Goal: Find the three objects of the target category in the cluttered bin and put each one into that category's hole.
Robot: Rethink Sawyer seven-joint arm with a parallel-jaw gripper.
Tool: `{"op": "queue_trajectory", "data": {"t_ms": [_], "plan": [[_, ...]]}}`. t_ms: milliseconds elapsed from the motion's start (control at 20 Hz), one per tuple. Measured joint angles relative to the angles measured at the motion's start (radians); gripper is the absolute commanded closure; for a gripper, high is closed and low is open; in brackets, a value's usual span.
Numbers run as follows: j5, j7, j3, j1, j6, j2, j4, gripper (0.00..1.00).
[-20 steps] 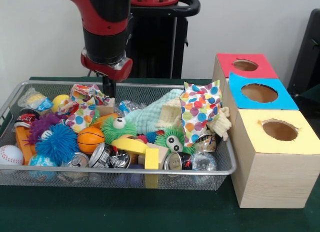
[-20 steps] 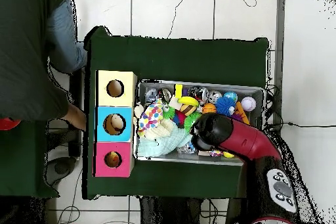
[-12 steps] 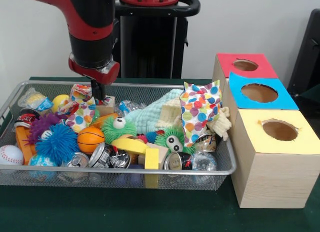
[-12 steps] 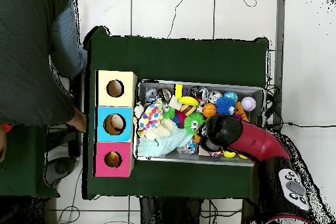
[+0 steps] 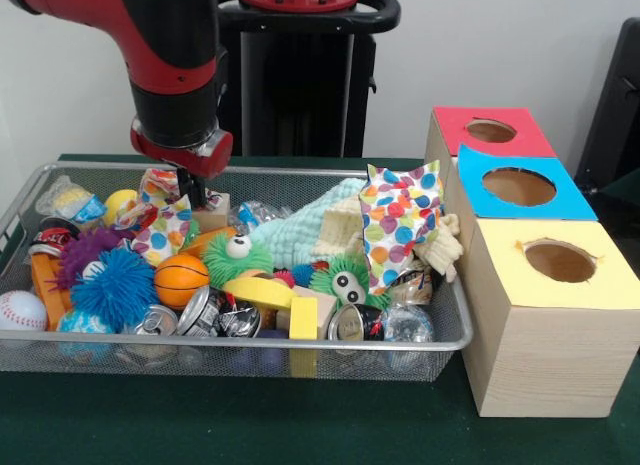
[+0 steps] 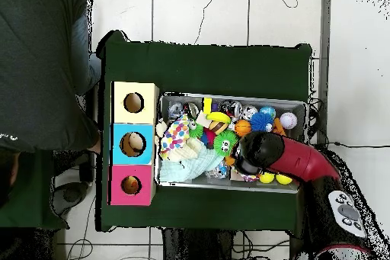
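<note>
I see the silver wire-mesh bin [image 5: 240,343] on the dark green table [image 5: 250,425], and it is full of mixed things. In the front view, at about nine o'clock of the bin, there are a white baseball [image 5: 20,310], a fuzzy blue ball [image 5: 115,285] and a fuzzy purple ball [image 5: 85,251]. Just beside them lies a small orange basketball [image 5: 181,278]. Near the middle I see a green fuzzy toy with a big eye [image 5: 236,255], a yellow curved block [image 5: 258,290] and a pale green knitted cloth [image 5: 300,233]. At six o'clock, against the near wall, some crushed metal cans [image 5: 215,315] lie together. At three o'clock a polka-dot fabric bag [image 5: 400,225] stands upright.

The red and black arm's gripper [image 5: 196,195] is low at the far wall, about eleven o'clock, touching or just above a second crumpled polka-dot cloth [image 5: 162,220]. I cannot tell if its jaws are released or clenched.

Beside the bin, at three o'clock, stand three wooden boxes with round holes: the red-topped box [image 5: 490,131], the blue-topped box [image 5: 517,185] and the yellow-topped box [image 5: 555,260]. In the overhead view something pale is inside the blue one; the other two look dark.

A person in a dark shirt [image 6: 42,66] stands next to the boxes.
</note>
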Motion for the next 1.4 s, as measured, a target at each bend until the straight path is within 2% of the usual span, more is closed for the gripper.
{"op": "queue_trajectory", "data": {"t_ms": [350,900,1400], "plan": [[-0.048,0.000,0.028,-0.034,0.024,-0.001,-0.021,1.00],[-0.133,0.000,0.061,-0.129,0.103,-0.024,-0.067,1.00],[-0.216,0.000,0.114,-0.196,0.100,0.047,-0.143,1.00]]}}
